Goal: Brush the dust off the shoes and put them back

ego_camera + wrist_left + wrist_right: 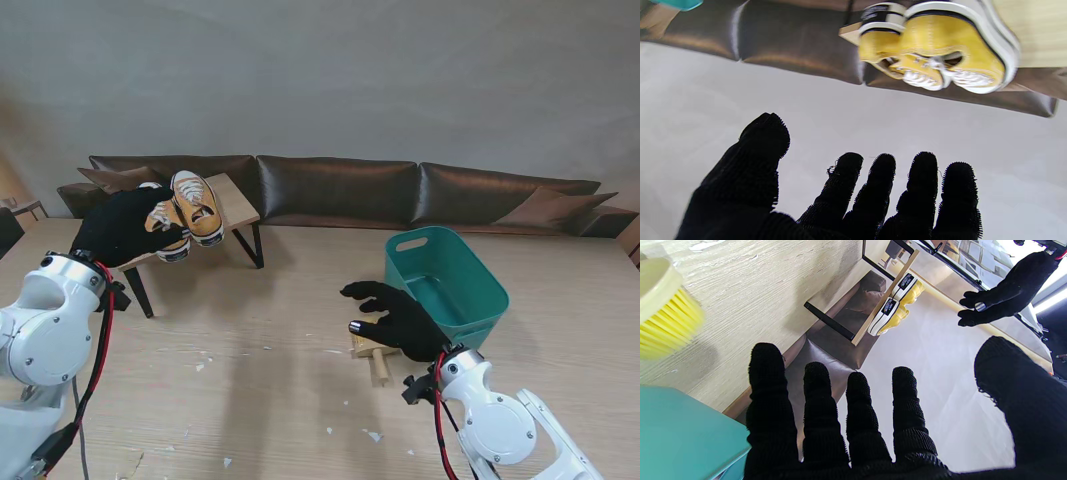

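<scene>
Nearest you, low and right of centre in the stand view, your right hand point(395, 315) hovers with fingers spread and holding nothing, right over the brush point(372, 356), whose wooden handle pokes out beneath the palm. Yet I judge the step in hand to be reaching for a shoe with your left hand; the next move calls for bringing that hand to the shoe and closing the fingers round it. Just beyond, right of centre, sits the teal bin point(447, 283), close enough that the right hand could knock its rim. Pale scraps point(372, 435) lie on the table point(290, 330) in the lower part of the frame. At the upper left, your left hand point(122, 226) is spread and holding nothing, just beside the yellow shoes point(186, 212), which rest as a pair on the small wooden rack point(237, 205). The dark sofa point(400, 190) runs behind.
</scene>
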{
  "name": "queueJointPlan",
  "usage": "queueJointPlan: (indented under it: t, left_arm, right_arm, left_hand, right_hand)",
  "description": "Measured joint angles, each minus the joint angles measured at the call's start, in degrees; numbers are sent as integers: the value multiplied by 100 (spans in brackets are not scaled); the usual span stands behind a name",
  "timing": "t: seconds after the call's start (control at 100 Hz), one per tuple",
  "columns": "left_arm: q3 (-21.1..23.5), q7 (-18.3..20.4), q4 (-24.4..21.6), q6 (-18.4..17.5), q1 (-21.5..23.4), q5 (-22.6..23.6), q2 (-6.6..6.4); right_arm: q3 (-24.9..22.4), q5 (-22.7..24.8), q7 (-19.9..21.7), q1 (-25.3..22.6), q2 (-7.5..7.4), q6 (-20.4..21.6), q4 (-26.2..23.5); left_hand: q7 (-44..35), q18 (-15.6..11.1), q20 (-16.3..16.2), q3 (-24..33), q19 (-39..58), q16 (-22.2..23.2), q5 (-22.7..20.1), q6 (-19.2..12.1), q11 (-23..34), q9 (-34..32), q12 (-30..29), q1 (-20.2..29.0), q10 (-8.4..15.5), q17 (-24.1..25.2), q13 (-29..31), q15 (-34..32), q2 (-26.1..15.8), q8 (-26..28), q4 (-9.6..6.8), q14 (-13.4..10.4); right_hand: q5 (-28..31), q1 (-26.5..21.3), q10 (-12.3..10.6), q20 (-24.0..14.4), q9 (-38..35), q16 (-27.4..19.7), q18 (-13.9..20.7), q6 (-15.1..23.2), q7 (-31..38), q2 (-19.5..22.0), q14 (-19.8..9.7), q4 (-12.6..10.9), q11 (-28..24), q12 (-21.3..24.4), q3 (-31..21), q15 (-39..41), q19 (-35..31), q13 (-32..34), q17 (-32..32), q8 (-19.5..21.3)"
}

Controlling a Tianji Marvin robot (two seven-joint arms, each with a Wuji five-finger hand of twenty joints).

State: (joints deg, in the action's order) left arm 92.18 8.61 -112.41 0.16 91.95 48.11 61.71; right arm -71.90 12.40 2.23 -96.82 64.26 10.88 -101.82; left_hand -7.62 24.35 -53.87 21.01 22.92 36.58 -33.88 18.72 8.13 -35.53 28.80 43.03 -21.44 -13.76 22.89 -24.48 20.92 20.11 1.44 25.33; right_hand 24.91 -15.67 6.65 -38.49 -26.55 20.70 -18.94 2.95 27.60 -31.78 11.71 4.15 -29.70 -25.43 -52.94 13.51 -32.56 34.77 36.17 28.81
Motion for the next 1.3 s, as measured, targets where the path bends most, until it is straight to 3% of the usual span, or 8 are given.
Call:
queueJointPlan:
  t: [0.05,0.08,0.21,0.3,0.42,0.53,0.77,1.3]
  left_arm:
    - [30,90,24,22,-30,247,-22]
    - [36,117,51,29,-53,372,-36]
    - [13,257,229,78,-224,682,-95]
    - [-50,402,351,110,-360,1027,-134]
    - [-157,696,500,138,-534,1263,-183]
    - [-287,1043,606,194,-696,1451,-231]
    - [-545,1447,836,264,-988,1778,-287]
    - [-736,1320,1103,729,-1014,2206,-291]
  right_arm:
    - [0,-11,6,2,-1,-1,1]
    - [0,-16,7,3,-1,-1,2]
    - [1,-22,12,9,-2,-3,10]
    - [3,-25,20,15,-3,-10,13]
    - [3,-46,44,23,-4,-23,16]
    - [0,-70,79,28,-7,-36,17]
    - [-8,-100,99,31,-10,-51,18]
    - [38,-146,186,39,-33,-71,21]
  left_hand:
    - [-24,-66,-513,2,730,422,-64,2,113,0,364,1,-35,89,0,-520,56,-2,0,0]
    - [-24,-144,-613,9,1431,670,-66,2,151,0,667,-4,-54,262,0,-833,56,-2,0,-1]
    - [-51,-427,-337,72,4317,1717,-135,2,588,-76,1958,-180,-73,650,0,-2352,173,-3,1,-121]
    - [-75,-566,-358,87,5060,2260,-223,-80,1207,-76,2947,-293,-73,519,7,-3284,187,-3,1,-335]
    - [-75,-719,-768,85,5331,2557,-254,-236,1955,-52,3719,-400,13,304,23,-3929,357,-3,2,-581]
    - [-75,-803,-863,124,5336,2612,-188,-438,2299,76,3885,-358,83,294,17,-4057,423,-3,2,-658]
    - [-87,-914,-877,134,5336,2612,-108,-774,2391,340,3951,-556,152,379,-3,-4061,424,17,3,-729]
    - [15,-925,-877,201,5336,2612,158,-697,2405,404,3953,-556,165,389,-5,-4061,424,-7,3,-732]
  right_hand:
    - [0,0,0,0,0,0,0,0,0,0,2,0,0,0,0,0,0,0,0,0]
    - [0,0,0,0,-23,0,0,-1,0,0,7,0,0,0,0,0,0,0,0,0]
    - [0,0,0,0,-69,1,0,-4,0,0,15,0,2,0,0,0,0,0,0,-1]
    - [0,0,0,0,-69,1,0,-6,0,0,20,0,2,0,0,0,0,0,0,-1]
    - [0,0,0,0,-69,1,0,-8,0,0,24,0,2,0,0,0,0,53,0,-1]
    - [0,0,0,0,-71,1,0,-11,0,0,26,0,2,0,0,1,0,53,0,-2]
    - [0,0,0,0,-73,1,0,-22,0,0,49,0,2,0,0,1,0,53,0,-2]
    - [0,5,1,0,-143,1,0,-58,0,79,50,0,1,0,0,1,0,53,0,-4]
